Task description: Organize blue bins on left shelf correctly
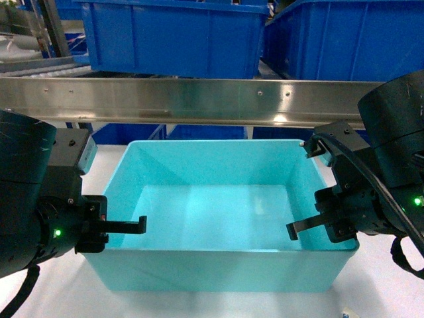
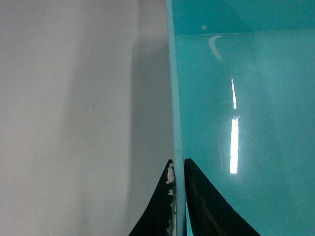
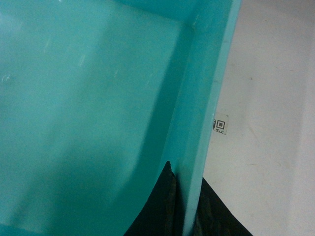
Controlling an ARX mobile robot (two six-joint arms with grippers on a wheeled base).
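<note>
A light turquoise blue bin (image 1: 212,273) sits on the white tabletop just in front of the left shelf's steel front rail (image 1: 199,99). Its inside is plain and holds nothing. My left gripper (image 1: 132,226) is shut on the bin's left wall; in the left wrist view its two black fingers pinch the thin rim (image 2: 178,164) from both sides. My right gripper (image 1: 303,227) is shut on the bin's right wall, one finger inside and one outside (image 3: 186,173). The bin (image 2: 236,123) (image 3: 88,98) fills most of the right wrist view and about half of the left one.
Two large dark blue ribbed crates (image 1: 172,33) (image 1: 344,36) stand on the rack above the rail, and more dark blue shows beneath it. White tabletop (image 2: 74,123) (image 3: 270,88) lies on both sides of the bin. A small square code sticker (image 3: 220,125) lies by the right wall.
</note>
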